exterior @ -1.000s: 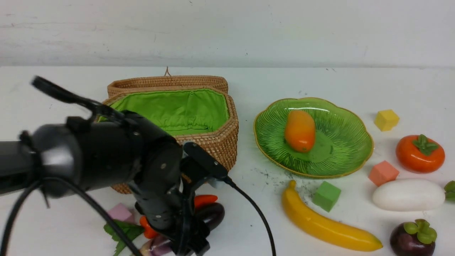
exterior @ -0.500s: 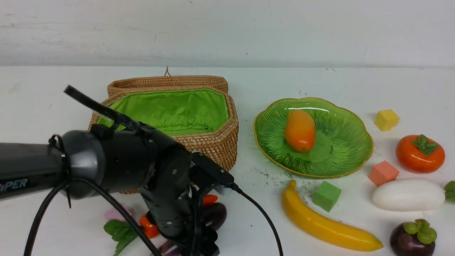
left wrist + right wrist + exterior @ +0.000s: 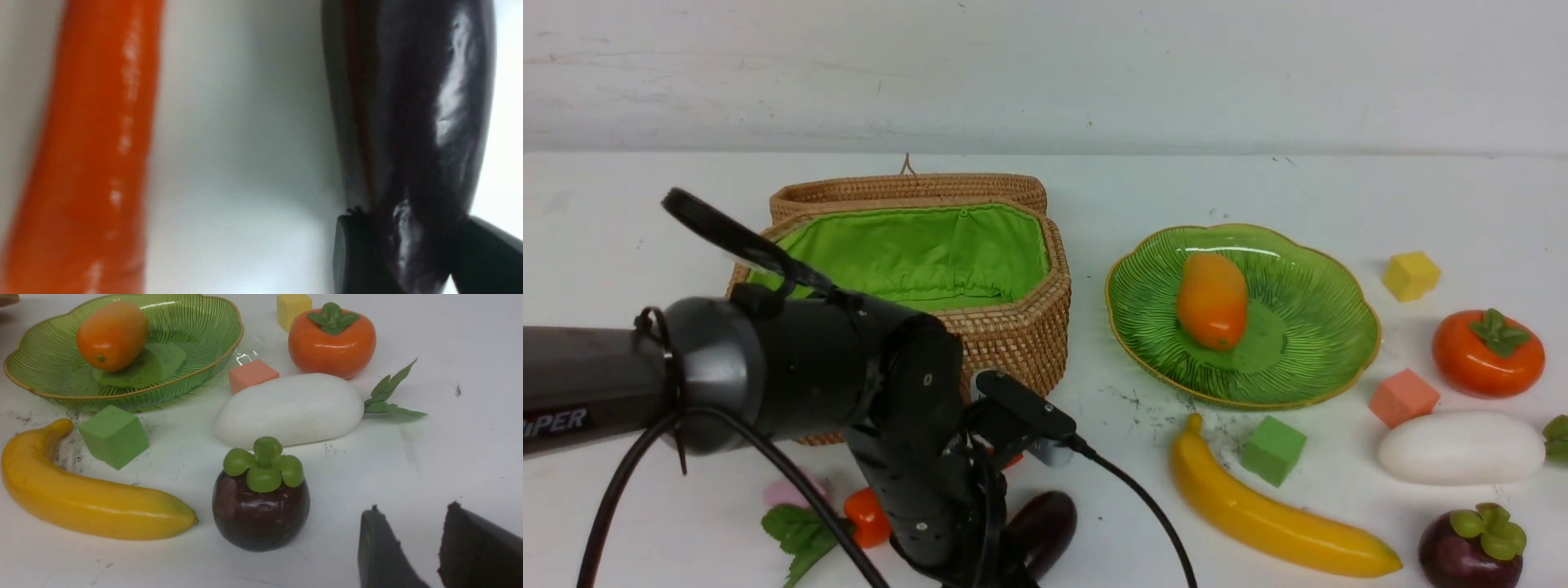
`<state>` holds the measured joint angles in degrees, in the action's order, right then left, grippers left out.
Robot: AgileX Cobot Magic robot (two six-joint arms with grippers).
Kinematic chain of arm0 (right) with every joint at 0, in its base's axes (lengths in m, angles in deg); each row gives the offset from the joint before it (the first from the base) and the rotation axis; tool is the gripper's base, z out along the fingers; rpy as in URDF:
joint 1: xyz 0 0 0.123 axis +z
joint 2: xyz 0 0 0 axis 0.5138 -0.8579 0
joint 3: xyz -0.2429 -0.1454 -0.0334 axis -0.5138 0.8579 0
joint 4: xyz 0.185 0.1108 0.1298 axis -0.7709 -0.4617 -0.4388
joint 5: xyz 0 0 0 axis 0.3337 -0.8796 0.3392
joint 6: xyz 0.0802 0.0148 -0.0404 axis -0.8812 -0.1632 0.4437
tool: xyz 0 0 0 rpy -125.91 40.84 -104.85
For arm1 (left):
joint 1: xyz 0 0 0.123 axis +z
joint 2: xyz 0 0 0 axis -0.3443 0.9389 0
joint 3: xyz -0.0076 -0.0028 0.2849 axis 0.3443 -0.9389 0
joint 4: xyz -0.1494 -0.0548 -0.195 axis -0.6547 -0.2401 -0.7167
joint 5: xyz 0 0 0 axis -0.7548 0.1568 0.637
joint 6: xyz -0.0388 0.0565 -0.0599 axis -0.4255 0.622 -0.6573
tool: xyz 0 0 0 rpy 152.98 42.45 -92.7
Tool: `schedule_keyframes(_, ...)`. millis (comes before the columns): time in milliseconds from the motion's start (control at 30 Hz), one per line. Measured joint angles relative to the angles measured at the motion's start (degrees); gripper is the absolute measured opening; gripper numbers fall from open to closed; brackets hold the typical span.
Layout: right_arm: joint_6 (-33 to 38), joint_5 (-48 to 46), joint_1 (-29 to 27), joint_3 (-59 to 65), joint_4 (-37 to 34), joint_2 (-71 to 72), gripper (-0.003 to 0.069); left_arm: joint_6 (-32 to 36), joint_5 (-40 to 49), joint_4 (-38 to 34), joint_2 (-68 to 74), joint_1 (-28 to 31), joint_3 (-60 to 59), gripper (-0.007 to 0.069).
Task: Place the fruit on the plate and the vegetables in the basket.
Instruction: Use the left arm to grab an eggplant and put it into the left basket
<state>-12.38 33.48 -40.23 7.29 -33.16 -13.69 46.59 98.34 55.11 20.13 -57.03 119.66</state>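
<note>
Overall, plate (image 3: 1298, 294) on scuffed table (image 3: 1119, 196); white wall (image 3: 1045, 73).

Bare table (image 3: 1094, 204) parts basket (image 3: 1021, 335) from plate (image 3: 1307, 269), pepper (image 3: 90, 163) from eggplant (image 3: 421, 122); green cube (image 3: 1272, 450) crowds banana (image 3: 1274, 518).

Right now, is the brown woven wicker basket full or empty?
Empty, as far as visible: only bright green cloth lining shows inside the basket.

mango (image 3: 1211, 300) on plate (image 3: 1311, 347), right of basket (image 3: 1023, 336)
</note>
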Motion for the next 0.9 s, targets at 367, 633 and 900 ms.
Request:
schedule_keyframes(367,0.0,0.0,0.0,0.0,0.0,0.0,0.0245,3.92,3.75,-4.52,-3.12,0.0,0.08,0.0288)
schedule_keyframes(633,0.0,0.0,0.0,0.0,0.0,0.0,0.0245,6.72,5.11,-6.03,-8.04,0.0,0.08,0.0288)
schedule_keyframes(900,0.0,0.0,0.0,0.0,0.0,0.0,0.0245,16.06,12.4,-7.37,-13.48,0.0,2.38,0.0288)
